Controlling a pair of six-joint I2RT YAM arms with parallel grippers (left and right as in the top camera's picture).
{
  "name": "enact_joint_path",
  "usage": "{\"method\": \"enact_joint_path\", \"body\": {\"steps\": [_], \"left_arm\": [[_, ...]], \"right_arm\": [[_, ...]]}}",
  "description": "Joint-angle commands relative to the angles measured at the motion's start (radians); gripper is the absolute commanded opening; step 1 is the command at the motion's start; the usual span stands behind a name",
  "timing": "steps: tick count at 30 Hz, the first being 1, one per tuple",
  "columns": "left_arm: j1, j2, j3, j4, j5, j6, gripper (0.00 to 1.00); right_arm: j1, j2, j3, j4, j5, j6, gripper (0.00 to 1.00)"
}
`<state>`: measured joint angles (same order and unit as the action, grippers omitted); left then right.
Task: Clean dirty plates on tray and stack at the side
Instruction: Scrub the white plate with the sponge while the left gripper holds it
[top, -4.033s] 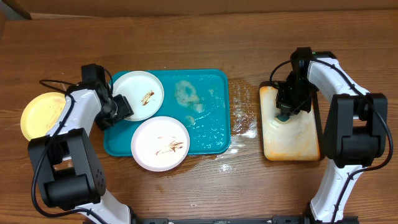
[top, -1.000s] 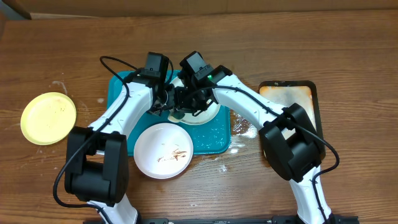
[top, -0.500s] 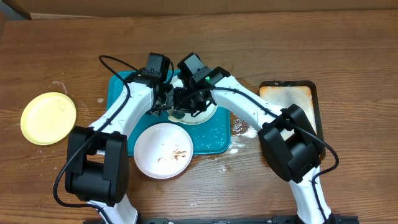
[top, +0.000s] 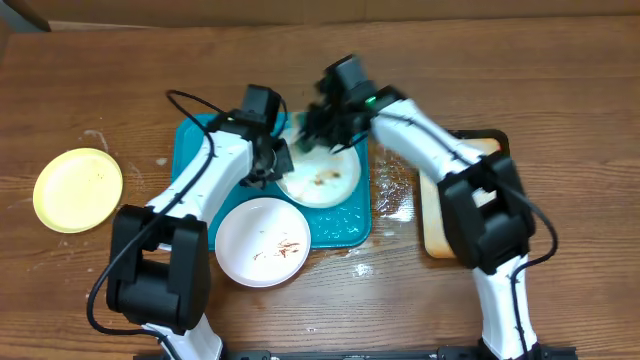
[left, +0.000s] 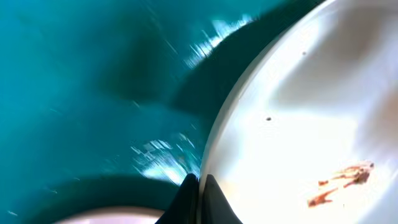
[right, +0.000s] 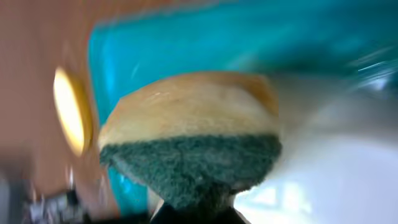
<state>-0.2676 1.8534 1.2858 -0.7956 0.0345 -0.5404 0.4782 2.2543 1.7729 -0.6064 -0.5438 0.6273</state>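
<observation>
- Left gripper (top: 272, 160), upper middle of the overhead frame, has its fingertips together on the left rim of a white plate (top: 320, 175); it looks pinched to hold the plate steady.
- Right gripper (top: 325, 118) is just above that plate, blurred, clamped on a sponge (right: 189, 143) that is yellow on top with a green scrub side.
- White plate sits inside the teal tray (top: 352, 222), right of centre, with a brown smear showing near its middle, so not clean yet.
- Second white plate (top: 262, 242) is at the lower edge of the tray, hanging over the rim onto the table (top: 560, 80), brown streaks on it, looks untouched.
- Yellow plate (top: 78, 190) lies alone on the table at far left, well apart from the tray; it looks wiped, though fine specks are too small to judge.
- Beige tray (top: 490, 140) at right is partly hidden under the right arm.
- Progress, my read: one plate of three done and set aside, one mid-scrub, one waiting.
- Left to do: finish both white plates and stack them on the yellow one.
</observation>
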Motion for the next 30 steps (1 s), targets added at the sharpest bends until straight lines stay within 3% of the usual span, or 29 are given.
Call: {"method": "enact_joint_path", "body": {"steps": [1, 12, 17, 30], "left_arm": [[-0.013, -0.020, -0.004, -0.016, 0.032, 0.039, 0.04], [-0.012, -0.010, -0.004, 0.016, 0.009, 0.018, 0.04], [-0.007, -0.005, -0.004, 0.026, 0.023, -0.003, 0.04], [-0.006, -0.004, -0.004, 0.026, 0.028, -0.003, 0.04]], "right_arm": [[-0.039, -0.015, 0.065, -0.031, 0.049, 0.020, 0.04], [0.006, -0.021, 0.098, -0.147, 0.054, -0.022, 0.04], [0.045, -0.019, 0.093, -0.195, 0.153, -0.022, 0.04], [0.073, -0.019, -0.108, -0.095, 0.146, 0.028, 0.04]]}}
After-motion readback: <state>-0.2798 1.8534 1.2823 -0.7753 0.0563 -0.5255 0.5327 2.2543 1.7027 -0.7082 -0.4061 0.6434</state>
